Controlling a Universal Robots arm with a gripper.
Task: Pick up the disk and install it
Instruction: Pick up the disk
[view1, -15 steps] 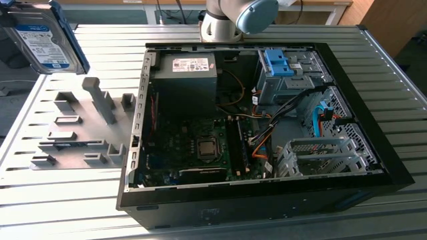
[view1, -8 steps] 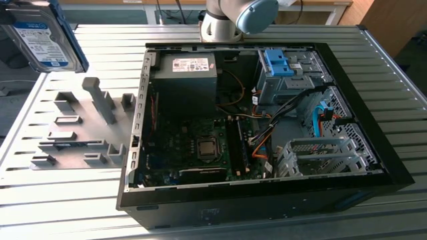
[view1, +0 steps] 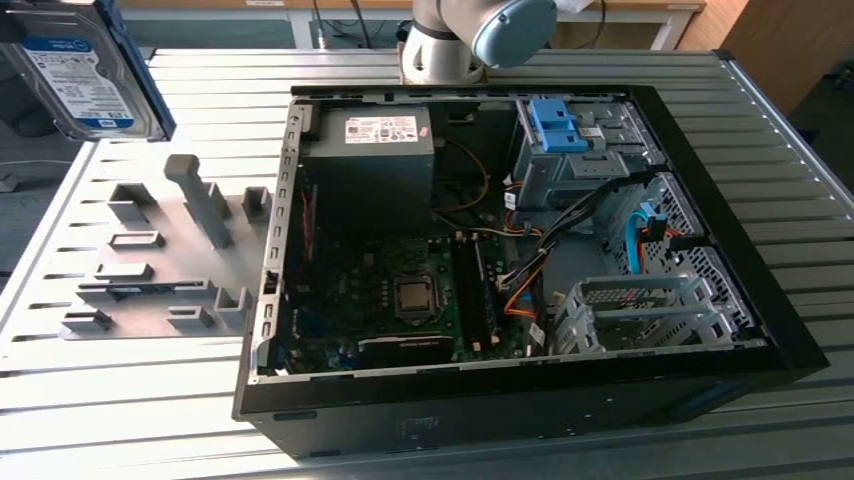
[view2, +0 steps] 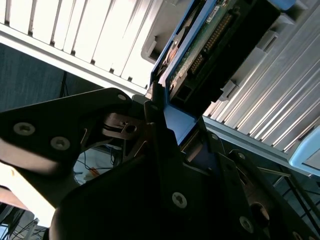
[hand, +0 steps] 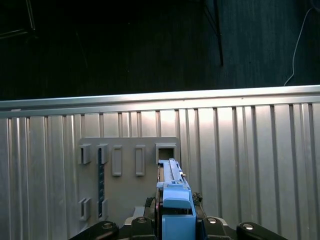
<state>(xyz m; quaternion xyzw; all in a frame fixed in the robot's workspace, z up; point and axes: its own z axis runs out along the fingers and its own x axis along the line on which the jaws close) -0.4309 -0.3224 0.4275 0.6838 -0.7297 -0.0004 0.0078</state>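
One disk (view1: 83, 72), label toward the exterior camera, hangs high at the exterior view's left. It is over the slatted table (view1: 134, 400), near the grey fixture plate (view1: 147, 270) and well apart from the open computer case (view1: 787, 340).

Gripper (view2: 167, 125) is closed on the drive's blue carrier rail at one end. Both wrist views show the drive clamped edge-on, its circuit-board side exposed in the second wrist view.

Risks, as judged:
- The hold is at one end on plastic, so the free end could sag or twist in the fingers during travel.
- Loose cables (view1: 587, 215) run beside the drive bay (view1: 574, 150); a tilted drive could snag them.
- The case wall stands tall, and a low approach would clip it.
- If the rail meets the bay skewed, it may jam.
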